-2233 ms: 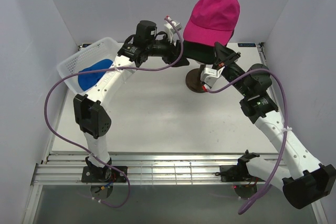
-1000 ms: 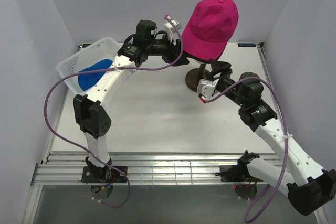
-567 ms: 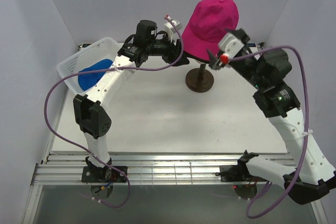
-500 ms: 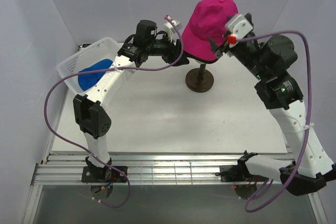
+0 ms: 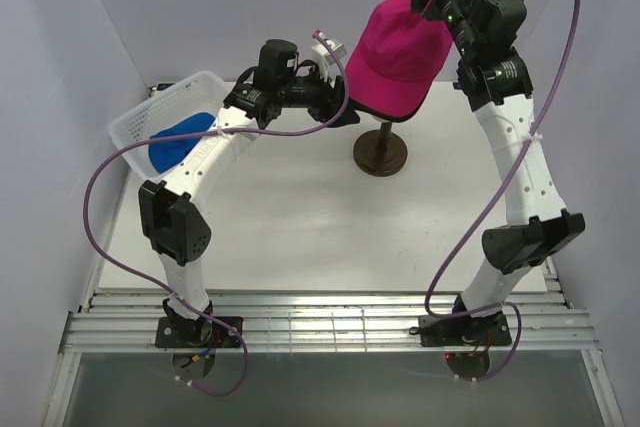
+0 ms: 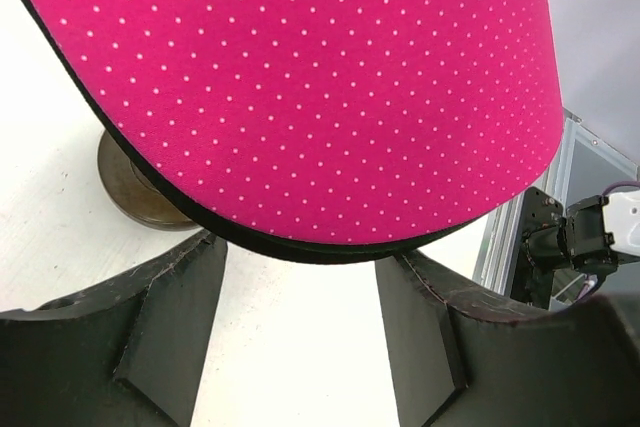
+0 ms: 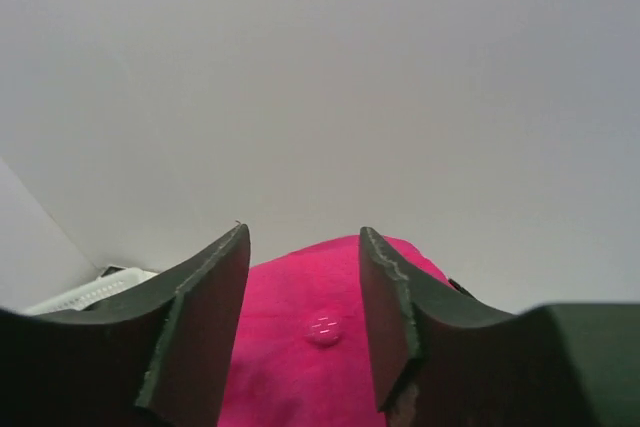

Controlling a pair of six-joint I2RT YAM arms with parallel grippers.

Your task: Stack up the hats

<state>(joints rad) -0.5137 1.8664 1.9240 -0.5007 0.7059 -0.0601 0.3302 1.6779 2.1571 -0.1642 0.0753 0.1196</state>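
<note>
A white mesh basket point(image 5: 165, 107) sits at the far left of the tabletop point(image 5: 300, 217), with a bright blue cap point(image 5: 175, 140) lying inside it. To its right, the left claw point(image 6: 300, 287) reaches toward the middle of the far side. It is open, with its two fingers spread wide. The brim of the magenta cap point(image 5: 405, 47) hangs just above the gap between them, and neither finger pinches it. A thin dark edge runs along the underside of that brim. The magenta cap sits high on a post that rises from a dark round stand point(image 5: 380, 155). What it rests on is hidden beneath it.

The right claw point(image 7: 300, 237) hovers above the crown of the cap and clear of it. It is also open, and the cap's top button shows between its parted fingers. The tabletop is plain white, enclosed by pale grey walls on the left, far and right sides. A metal rail runs along the near edge.
</note>
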